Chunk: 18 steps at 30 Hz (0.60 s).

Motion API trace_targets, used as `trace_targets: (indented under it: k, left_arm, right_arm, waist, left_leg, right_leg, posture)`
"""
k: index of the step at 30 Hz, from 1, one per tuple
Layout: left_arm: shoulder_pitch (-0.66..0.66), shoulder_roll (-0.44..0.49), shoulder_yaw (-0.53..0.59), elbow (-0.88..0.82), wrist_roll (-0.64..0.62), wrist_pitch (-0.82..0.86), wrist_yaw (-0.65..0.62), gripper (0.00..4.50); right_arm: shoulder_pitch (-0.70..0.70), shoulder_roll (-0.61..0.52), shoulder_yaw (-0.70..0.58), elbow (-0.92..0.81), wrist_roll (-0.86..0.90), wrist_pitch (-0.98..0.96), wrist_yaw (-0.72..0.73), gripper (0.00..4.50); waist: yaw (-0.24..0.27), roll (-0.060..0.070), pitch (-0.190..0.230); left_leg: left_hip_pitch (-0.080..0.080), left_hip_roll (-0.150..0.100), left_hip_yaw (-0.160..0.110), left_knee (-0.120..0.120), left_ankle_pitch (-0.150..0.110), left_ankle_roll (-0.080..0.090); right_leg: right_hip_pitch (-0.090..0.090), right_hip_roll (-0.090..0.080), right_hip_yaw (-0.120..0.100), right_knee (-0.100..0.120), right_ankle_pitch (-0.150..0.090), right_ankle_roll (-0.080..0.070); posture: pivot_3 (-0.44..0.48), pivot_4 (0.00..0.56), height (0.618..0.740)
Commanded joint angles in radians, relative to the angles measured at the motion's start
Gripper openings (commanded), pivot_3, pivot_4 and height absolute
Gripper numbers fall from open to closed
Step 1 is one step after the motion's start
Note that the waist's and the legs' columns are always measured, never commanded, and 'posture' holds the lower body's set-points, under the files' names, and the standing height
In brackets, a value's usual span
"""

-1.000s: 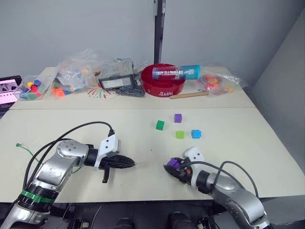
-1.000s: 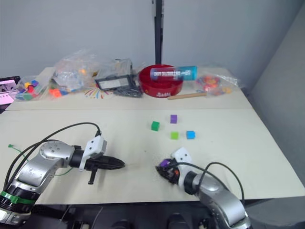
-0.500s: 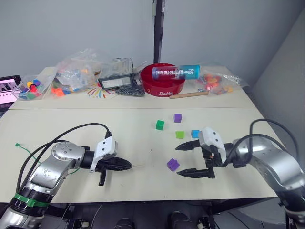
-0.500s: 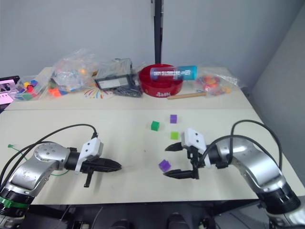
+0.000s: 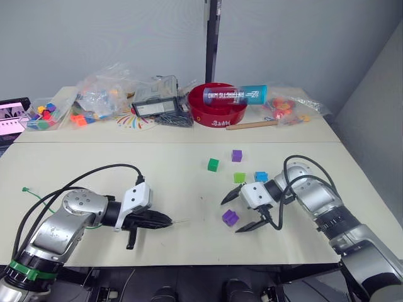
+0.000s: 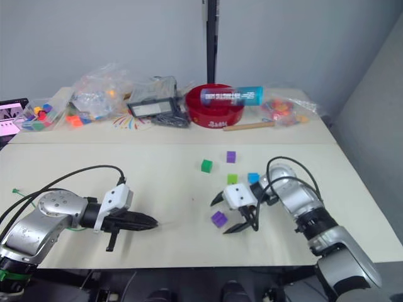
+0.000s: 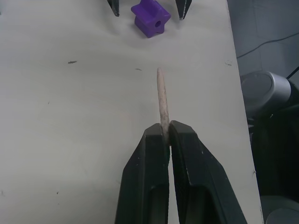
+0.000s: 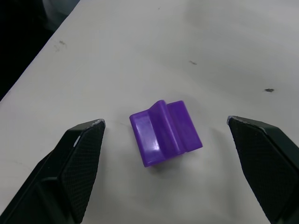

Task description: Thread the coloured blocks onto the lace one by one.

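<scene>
The thin green lace with its pale stiff tip (image 7: 161, 100) is pinched between the closed fingers of the left gripper (image 5: 165, 221), low over the cream tabletop (image 5: 170, 173); the tip is pointed toward the right gripper, and the green string is seen trailing back to the table's left edge (image 5: 26, 190). The right gripper (image 5: 238, 214) is held wide open, nothing being grasped, with one small purple plastic cube (image 8: 165, 132) lying on the table between its two black fingers and touched by neither (a round hole in its side is shown in the left wrist view). Beyond that gripper, four more cubes are set apart on the table: a dark green cube (image 5: 213, 165), a second purple cube (image 5: 237, 155), a light green cube (image 5: 239, 178) and a blue cube (image 5: 261, 176), the last two near each other. At the far edge of the table a red round bowl (image 5: 216, 113) with a blue tube laid across it (image 5: 233, 95) and clear plastic bags of mixed-colour pieces (image 5: 101, 97) are found.
</scene>
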Motion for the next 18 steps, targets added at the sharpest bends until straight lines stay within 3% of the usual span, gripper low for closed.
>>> trace_targets:
  k: [1,8,18]
  left_arm:
    - [0.006,0.017,0.033,-0.046,-0.023,0.007,0.009,0.0]
    - [0.0,0.011,0.029,-0.078,-0.032,0.029,0.022,0.0]
    - [-0.085,-0.054,-0.067,-0.085,0.028,0.042,0.081,0.0]
  right_arm:
    - [-0.023,0.024,-0.018,0.017,0.014,-0.035,0.042,3.65]
    - [0.003,0.049,-0.051,-0.005,0.032,0.047,0.007,1.3]
    - [0.184,0.04,-0.112,-0.302,0.059,0.422,-0.168,1.27]
  waist:
    - [0.0,0.0,0.0]
    - [-0.001,0.0,0.0]
    - [0.003,0.0,0.0]
  left_leg:
    - [0.0,0.0,0.0,0.0,0.0,0.0]
    - [0.001,0.0,0.0,0.0,0.0,0.0]
    - [0.001,-0.001,-0.001,0.0,0.0,0.0]
  right_leg:
    - [0.0,0.0,0.0,0.0,0.0,0.0]
    - [0.0,0.0,0.0,0.002,0.0,0.0]
    - [0.0,0.0,0.0,0.003,0.0,0.0]
  posture:
    - [0.0,0.15,0.731]
    - [0.0,0.15,0.731]
    - [0.0,0.15,0.731]
